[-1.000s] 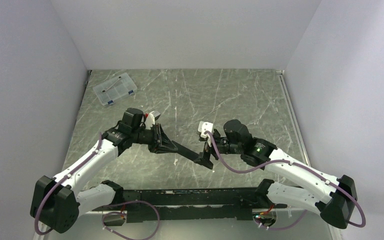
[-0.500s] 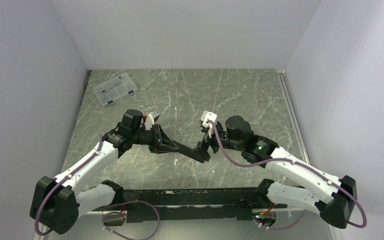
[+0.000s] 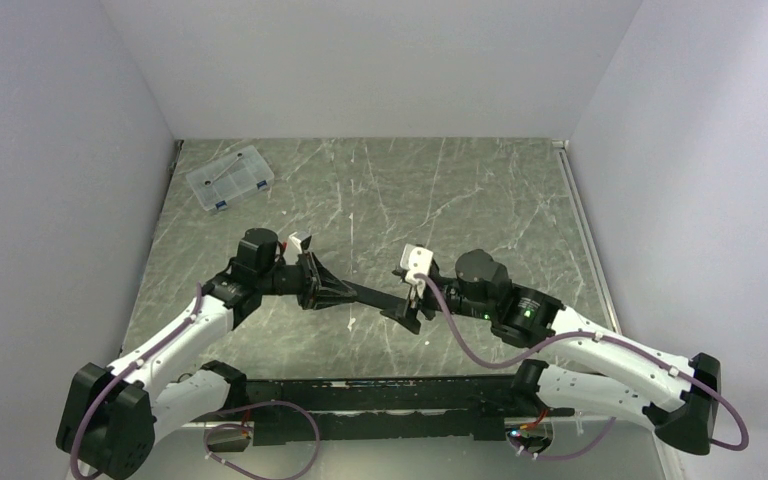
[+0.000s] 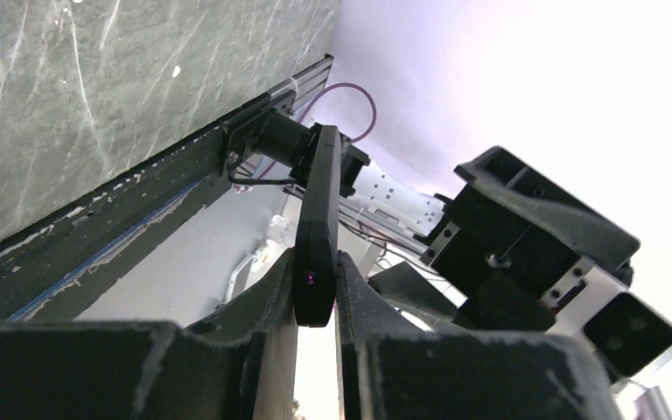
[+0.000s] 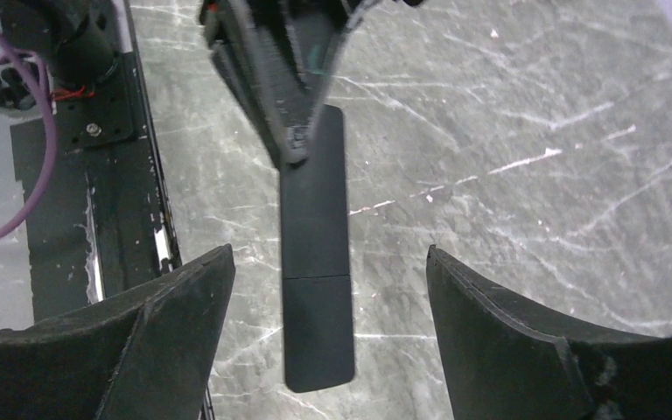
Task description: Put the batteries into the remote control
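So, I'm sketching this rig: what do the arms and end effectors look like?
Left arm and right arm: white links, black joints and bases, a purple cable along each; a green light on the right one. Left end effector and right end effector: matt black, with broad wedge-shaped fingers.

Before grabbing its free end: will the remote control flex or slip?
Likely stiff: the remote control juts straight from the left fingers, unsagging. Its smooth faces may slip. The seam near its free end hints at a sliding cover.

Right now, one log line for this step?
left gripper: shut on remote control | right gripper: open, flanking its free end, no contact
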`<state>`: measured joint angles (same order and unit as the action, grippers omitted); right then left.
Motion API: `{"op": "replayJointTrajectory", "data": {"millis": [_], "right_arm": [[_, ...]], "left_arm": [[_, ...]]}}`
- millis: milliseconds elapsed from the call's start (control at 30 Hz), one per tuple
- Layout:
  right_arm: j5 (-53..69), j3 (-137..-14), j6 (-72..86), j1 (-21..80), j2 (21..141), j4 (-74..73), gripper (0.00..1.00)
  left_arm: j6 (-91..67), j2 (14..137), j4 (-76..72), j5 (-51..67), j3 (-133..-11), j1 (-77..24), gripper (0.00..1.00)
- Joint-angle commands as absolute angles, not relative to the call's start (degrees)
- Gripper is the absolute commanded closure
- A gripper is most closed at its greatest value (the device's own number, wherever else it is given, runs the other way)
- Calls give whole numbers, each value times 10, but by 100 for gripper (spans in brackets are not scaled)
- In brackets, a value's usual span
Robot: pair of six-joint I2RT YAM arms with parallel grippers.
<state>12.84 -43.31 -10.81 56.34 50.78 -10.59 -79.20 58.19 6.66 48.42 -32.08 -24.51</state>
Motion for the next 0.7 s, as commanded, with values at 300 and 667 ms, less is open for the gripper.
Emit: {"op": "replayJointTrajectory", "data": {"millis": [300, 667], "right_arm": [[-9, -369, -309, 622, 461, -64, 22], [-68, -378, -368, 647, 499, -61, 34]], "left_arm": [[-906, 556, -41, 527, -286, -227, 100], [-957, 559, -92, 542, -262, -219, 100]]}}
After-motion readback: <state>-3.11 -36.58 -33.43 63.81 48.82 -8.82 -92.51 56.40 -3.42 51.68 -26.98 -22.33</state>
